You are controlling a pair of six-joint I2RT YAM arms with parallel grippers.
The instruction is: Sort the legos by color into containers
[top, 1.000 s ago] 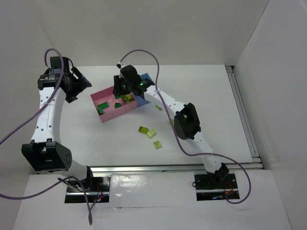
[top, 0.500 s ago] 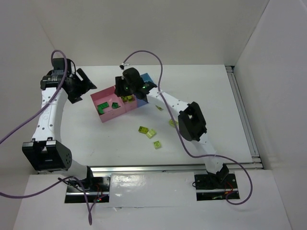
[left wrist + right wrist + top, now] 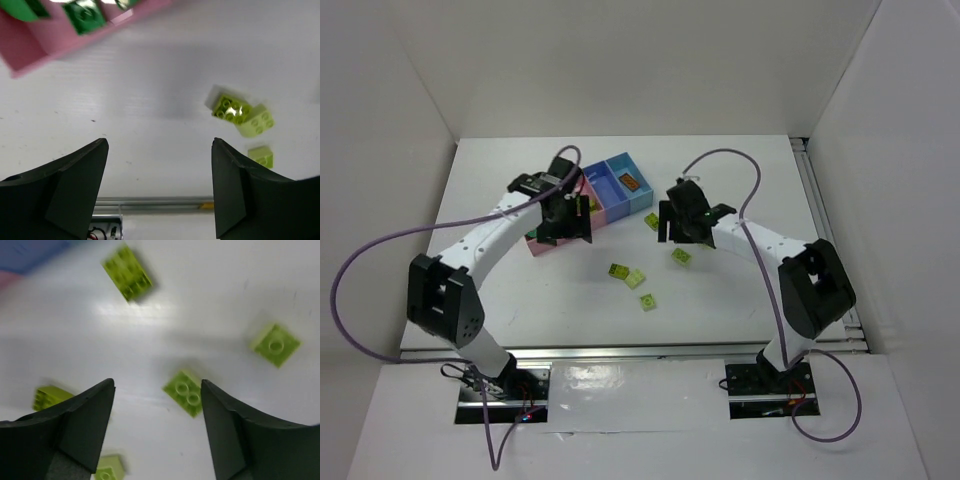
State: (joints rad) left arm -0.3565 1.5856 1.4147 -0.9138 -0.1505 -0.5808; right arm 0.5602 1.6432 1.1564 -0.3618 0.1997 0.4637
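Left claw (image 3: 159, 145), right claw (image 3: 156, 386) both gape wide, empty. Small yellow-green studded plastic bricks (image 3: 186, 392) loose on white surface (image 3: 720, 310), 5 o'clock from joined pink-and-blue plastic bins (image 3: 603, 190). We judge them light, rigid, slick; pinch flat side walls, not studs.

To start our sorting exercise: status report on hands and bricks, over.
Left hand open, empty, beside pink bin. Right hand open, empty, over yellow-green bricks. Several bricks loose on table. Nothing blocking.
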